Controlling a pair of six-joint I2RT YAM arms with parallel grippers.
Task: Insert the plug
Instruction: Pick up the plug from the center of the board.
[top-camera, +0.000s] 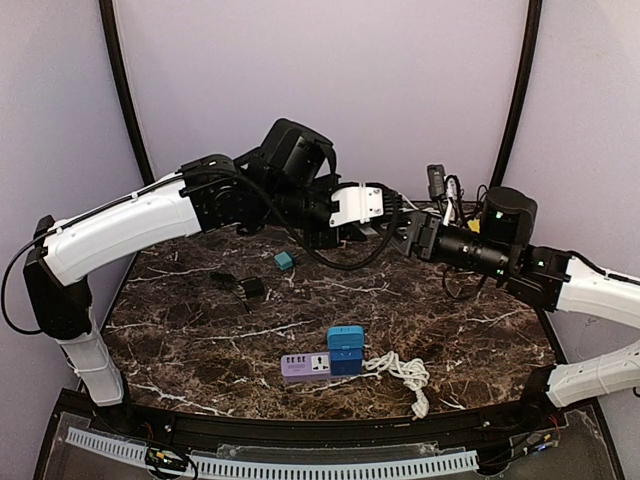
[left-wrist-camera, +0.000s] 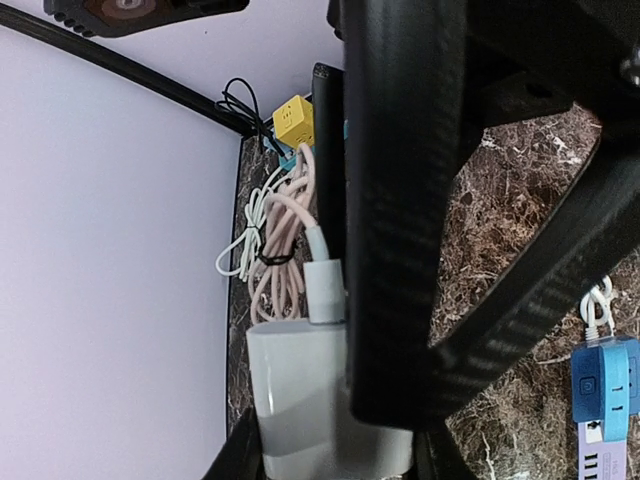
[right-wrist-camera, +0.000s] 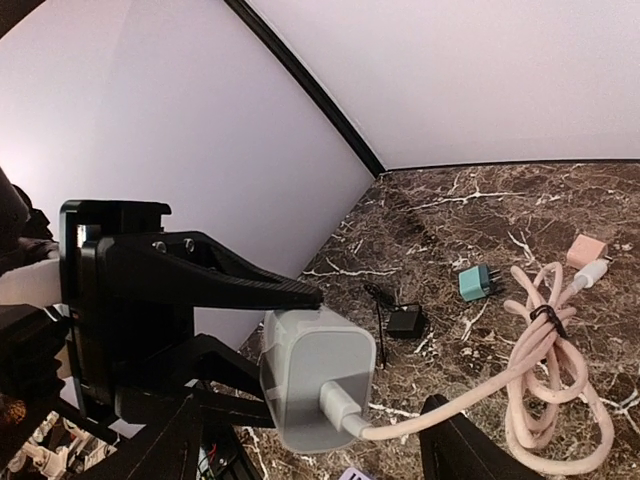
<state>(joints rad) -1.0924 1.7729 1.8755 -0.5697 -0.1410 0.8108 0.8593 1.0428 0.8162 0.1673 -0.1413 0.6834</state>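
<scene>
Presently we find the left gripper (top-camera: 350, 208) clamped on the rounded white charger plug (right-wrist-camera: 315, 375), aloft over the far edge of the marble tabletop (top-camera: 200, 340); the right gripper (top-camera: 402, 236) faces it, fingers wide.

A small teal plug adapter (top-camera: 285, 260) lies on the dark marble table (top-camera: 180, 340), toward the far middle. Just left of it and nearer, a black charger (top-camera: 253, 288) rests with its thin black lead (top-camera: 225, 278). A yellow cube socket (left-wrist-camera: 292, 118) sits at the far right edge.
</scene>
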